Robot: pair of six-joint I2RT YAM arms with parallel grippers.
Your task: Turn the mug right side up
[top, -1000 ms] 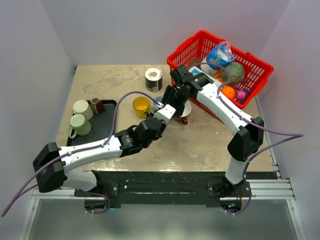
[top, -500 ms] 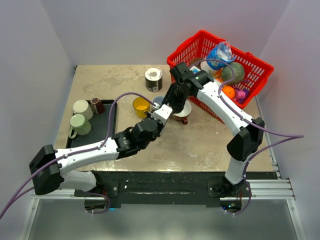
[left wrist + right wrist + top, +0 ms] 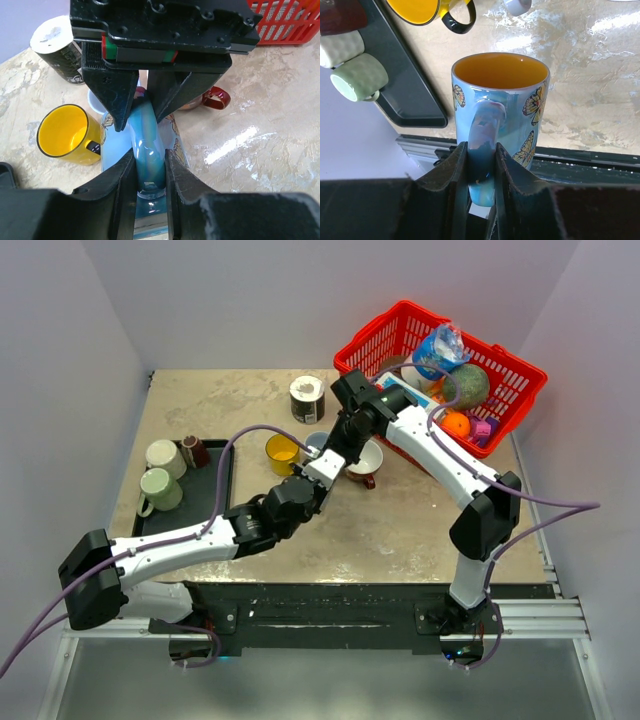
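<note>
Above table: both arms reach inward; fingers pinch mug handle.

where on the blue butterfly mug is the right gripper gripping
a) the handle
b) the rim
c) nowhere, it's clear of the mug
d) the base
a: in the right wrist view the right gripper has one finger pressed against each side of the handle of the blue butterfly mug, not on its rim or base.
</note>
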